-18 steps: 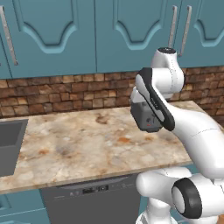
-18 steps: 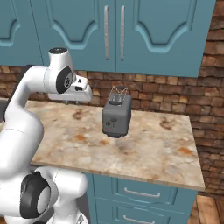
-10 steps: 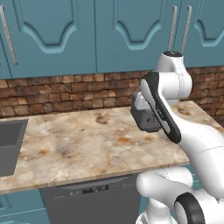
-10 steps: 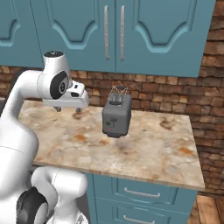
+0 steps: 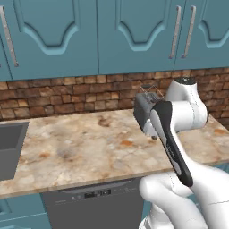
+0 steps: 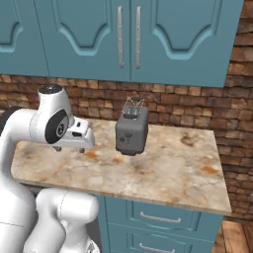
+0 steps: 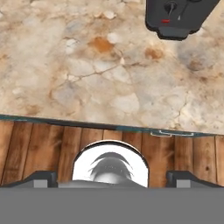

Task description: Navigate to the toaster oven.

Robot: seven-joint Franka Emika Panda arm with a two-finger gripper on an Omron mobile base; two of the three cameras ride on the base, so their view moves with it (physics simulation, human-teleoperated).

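Observation:
The toaster oven is out of view. A small grey slot toaster [image 6: 131, 132] stands on the marble counter [image 6: 168, 173] near the brick wall, and it is seen again as the toaster [image 5: 144, 114] partly behind my arm and as the toaster [image 7: 177, 17] at the top of the hand view. My gripper [image 6: 71, 148] hangs low over the counter's front part, left of the toaster, pointing down. It is the same gripper [image 7: 111, 177] whose fingertips [image 7: 40, 176] stand wide apart, open, with nothing between them.
A sink [image 5: 10, 150] is set into the counter at the far left. A dishwasher front [image 5: 94, 206] sits under the counter. Teal upper cabinets [image 6: 128, 39] hang above, drawers [image 6: 158, 222] lie below at right. A brick wall [image 6: 242, 128] runs on behind the counter's open right end. The wood floor [image 7: 48, 146] runs beneath.
The scene has held still while my arm folded downward, bringing the hand lower over the counter's front edge beside the slot toaster.

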